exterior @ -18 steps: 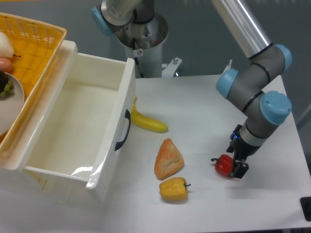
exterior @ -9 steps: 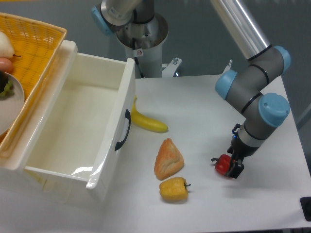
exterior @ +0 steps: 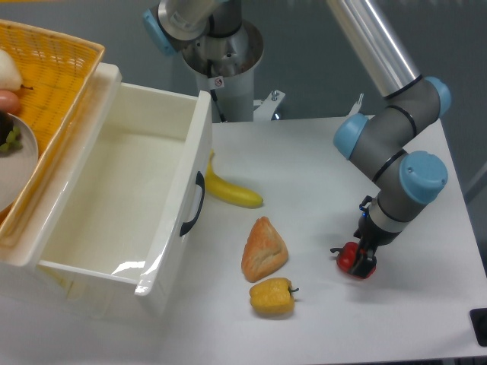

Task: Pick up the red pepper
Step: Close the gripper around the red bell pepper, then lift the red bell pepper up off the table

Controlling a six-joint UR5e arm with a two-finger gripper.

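Note:
The red pepper is small and glossy, with a dark stem pointing left, and sits on the white table at the right. My gripper comes down onto it from above with its fingers open over it. The fingers hide the pepper's right half. The pepper still touches the table.
A tan wedge pastry and a yellow pepper lie to the left of the gripper. A banana rests beside the open white drawer. A wicker basket sits at the far left. The table's right edge is close by.
The arm has shifted slightly left and leaned further over the red pepper. The gripper has moved in, so less of the pepper shows now.

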